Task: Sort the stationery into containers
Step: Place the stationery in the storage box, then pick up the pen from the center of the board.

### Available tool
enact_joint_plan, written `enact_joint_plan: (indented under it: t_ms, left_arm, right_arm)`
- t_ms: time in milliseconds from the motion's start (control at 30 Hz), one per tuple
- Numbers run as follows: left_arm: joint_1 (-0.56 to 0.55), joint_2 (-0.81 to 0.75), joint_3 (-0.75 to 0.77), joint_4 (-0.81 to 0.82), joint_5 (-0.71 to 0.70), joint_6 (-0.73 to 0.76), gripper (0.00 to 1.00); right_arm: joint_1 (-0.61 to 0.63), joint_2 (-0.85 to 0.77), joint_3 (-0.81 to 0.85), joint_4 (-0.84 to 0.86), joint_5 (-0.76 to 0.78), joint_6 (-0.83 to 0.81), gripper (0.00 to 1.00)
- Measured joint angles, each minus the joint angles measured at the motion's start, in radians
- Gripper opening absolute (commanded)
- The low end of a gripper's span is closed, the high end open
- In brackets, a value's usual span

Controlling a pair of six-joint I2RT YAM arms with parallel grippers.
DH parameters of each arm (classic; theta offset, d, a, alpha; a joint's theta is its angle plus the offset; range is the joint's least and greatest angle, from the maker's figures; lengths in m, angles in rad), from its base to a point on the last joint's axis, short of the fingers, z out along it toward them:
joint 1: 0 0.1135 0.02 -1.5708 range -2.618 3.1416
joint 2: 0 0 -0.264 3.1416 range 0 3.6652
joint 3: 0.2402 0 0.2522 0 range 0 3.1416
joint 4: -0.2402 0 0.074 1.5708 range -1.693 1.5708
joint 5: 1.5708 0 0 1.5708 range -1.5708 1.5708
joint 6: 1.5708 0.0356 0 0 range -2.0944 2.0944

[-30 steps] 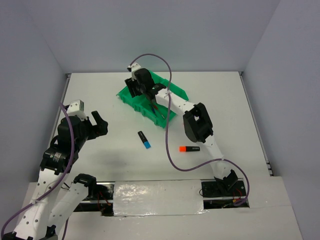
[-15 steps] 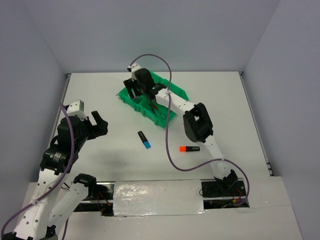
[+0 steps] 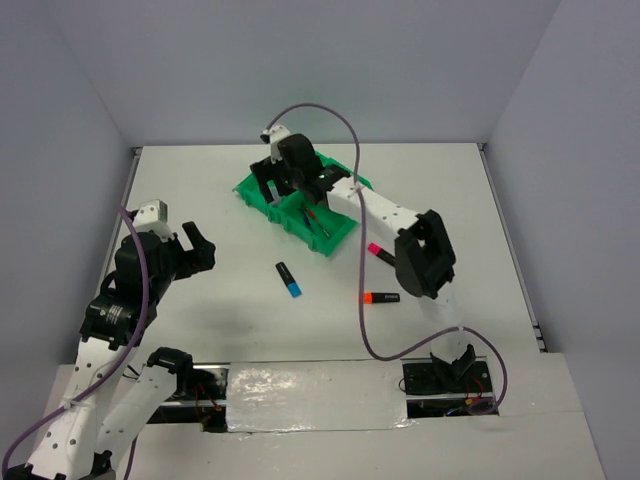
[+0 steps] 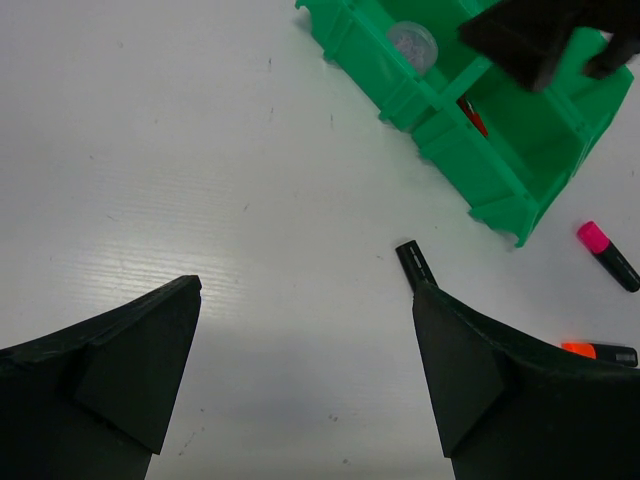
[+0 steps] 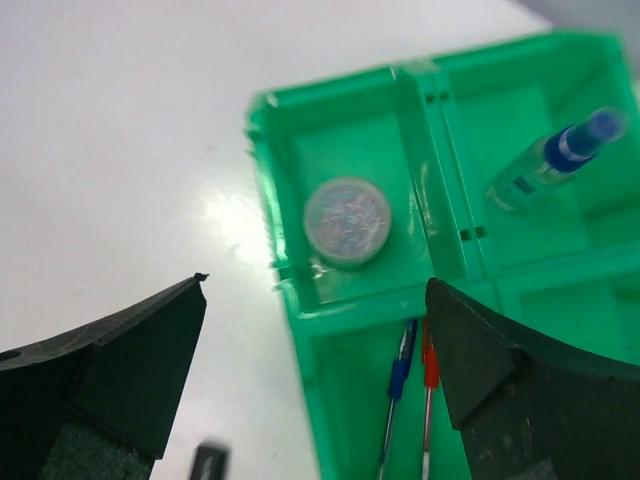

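Right claw (image 5: 315, 285), jaws wide, hovers above the tray (image 5: 270, 200), whose separate compartments hold tin (image 5: 347, 221), bottle (image 5: 550, 160) and pens (image 5: 400, 378); left claw (image 4: 305, 295) gapes empty over the tabletop (image 4: 200, 150).

White table (image 3: 200, 190), matte, mostly bare. Green tray (image 3: 338, 236) sat far-centre, skewed diagonal to the table edges. Three highlighters lay flat on the surface outside it, none touching:
- blue-capped highlighter (image 3: 288, 279) near the tray's front wall, cap toward the near edge
- pink-capped highlighter (image 3: 379, 252) just off the tray's near-right corner
- orange-capped highlighter (image 3: 382, 298) nearer the arm bases, cap pointing left
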Motion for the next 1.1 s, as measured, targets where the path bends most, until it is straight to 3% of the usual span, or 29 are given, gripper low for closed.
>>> enact_joint_plan:
  t_ms: [200, 333, 467, 567, 967, 1033, 1100]
  left_arm:
    - [0.0, -0.01, 0.0, -0.011, -0.057, -0.009, 0.99]
    - [0.0, -0.033, 0.0, -0.029, -0.103, -0.013, 0.99]
    - [0.0, -0.051, 0.0, -0.031, -0.125, -0.017, 0.99]
    - [0.0, -0.054, 0.0, -0.031, -0.125, -0.016, 0.99]
    - [0.0, -0.051, 0.0, -0.03, -0.109, -0.014, 0.99]
    - [0.0, -0.051, 0.0, -0.03, -0.102, -0.012, 0.99]
    - [0.0, -0.051, 0.0, -0.029, -0.096, -0.011, 0.99]
  right_arm:
    - [0.098, -0.348, -0.124, -0.058, 0.032, 0.007, 0.97]
    - [0.22, -0.5, -0.332, -0.032, 0.091, 0.055, 0.92]
    - [0.3, -0.457, -0.524, -0.042, 0.111, 0.116, 0.81]
    - [0.309, -0.364, -0.601, -0.066, 0.114, 0.151, 0.8]
    - [0.301, -0.195, -0.589, -0.051, 0.117, 0.185, 0.61]
    - [0.296, -0.183, -0.585, -0.034, 0.106, 0.188, 0.5]
    - [0.292, -0.179, -0.584, -0.029, 0.103, 0.188, 0.24]
